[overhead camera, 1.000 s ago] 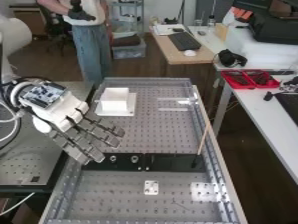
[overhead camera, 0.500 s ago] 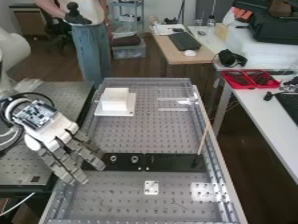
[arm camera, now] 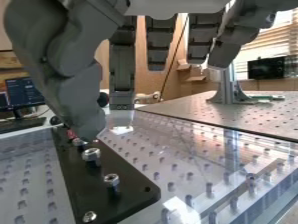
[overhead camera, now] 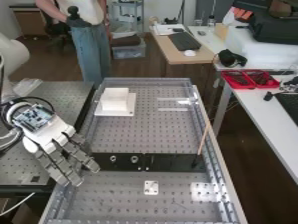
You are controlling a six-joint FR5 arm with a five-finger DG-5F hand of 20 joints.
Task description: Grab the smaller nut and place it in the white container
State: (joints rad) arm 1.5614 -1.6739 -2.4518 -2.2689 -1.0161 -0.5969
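Smaller nut (arm camera: 112, 180) stands on the bar (overhead camera: 174, 162); the hand (overhead camera: 50, 135), fingers relaxed, has shifted toward the high view's lower left.

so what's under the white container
A flat white plate sticks out below the white container, lying on the perforated bench; whatever the container covers can't be seen.

The robot hand (overhead camera: 48, 132) hangs over the left edge of the table (overhead camera: 153, 132), fingers loosely extended toward the near side, by the left end of a flat black bar (overhead camera: 169, 163). On the bar stand the smaller nut (overhead camera: 113, 158) and, just to its right, the larger nut. The white container (overhead camera: 114, 104) sits at the far left of the table. A small white plate (overhead camera: 151, 188) lies on the near side of the bar; a thin stick (overhead camera: 203, 137) slants up at its right.
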